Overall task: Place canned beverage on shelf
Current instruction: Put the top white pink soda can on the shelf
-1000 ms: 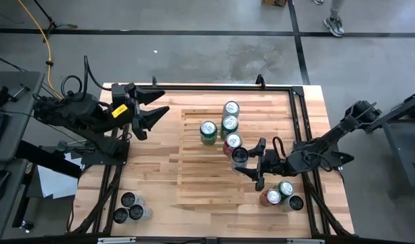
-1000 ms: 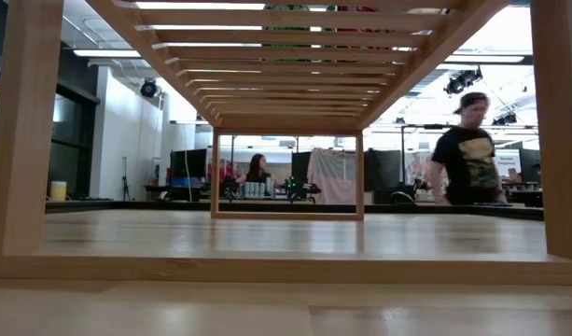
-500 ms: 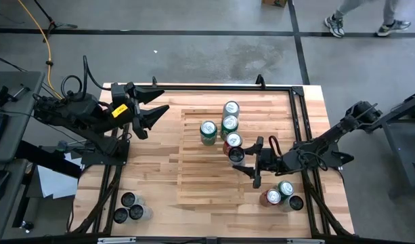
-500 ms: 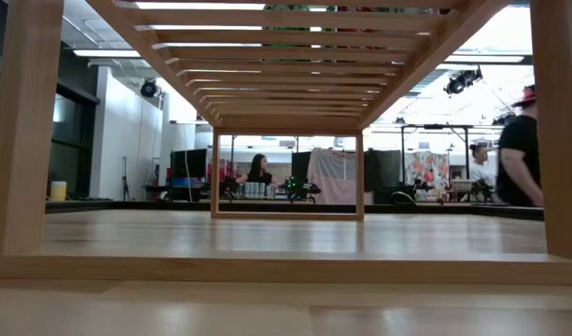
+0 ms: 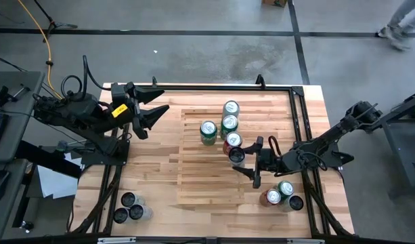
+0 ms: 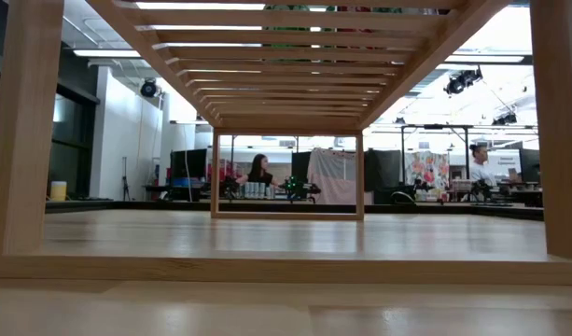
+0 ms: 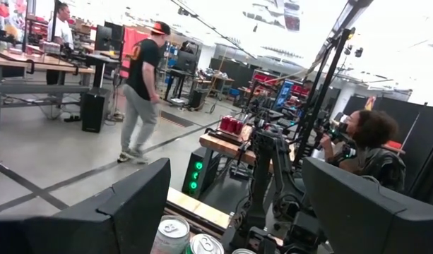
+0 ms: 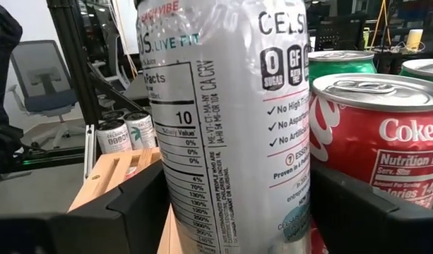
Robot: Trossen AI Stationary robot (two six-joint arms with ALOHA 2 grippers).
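The shelf (image 5: 193,183) is a pale slatted rack on the wooden tabletop; the low view looks under its slats (image 6: 286,56). Two green cans (image 5: 229,124), a grey can and a red Coke can (image 5: 232,141) stand on it in a cluster. My right gripper (image 5: 246,161) is opening around a tall silver Celsius can (image 5: 237,155), upright right beside the red can (image 8: 386,141). My left gripper (image 5: 156,108) hangs open and empty over the table's far left corner, and its wrist view (image 7: 237,204) looks across to the cans. My right gripper is loosening its two fingers from the silver can's sides, low on the can. The fingers come level from the table's right side. The can stands upright against the red can. Whether its base rests on the shelf I cannot tell.
Three more cans (image 5: 278,193) stand on the table off the shelf's near right corner. Three dark-topped cans (image 5: 130,207) stand at the near left. The shelf's left and near parts are bare slats. A person stands in the room beyond (image 7: 142,92).
My right gripper has opened a little around the silver can, close against the red can. A person has walked out of sight in the room behind.
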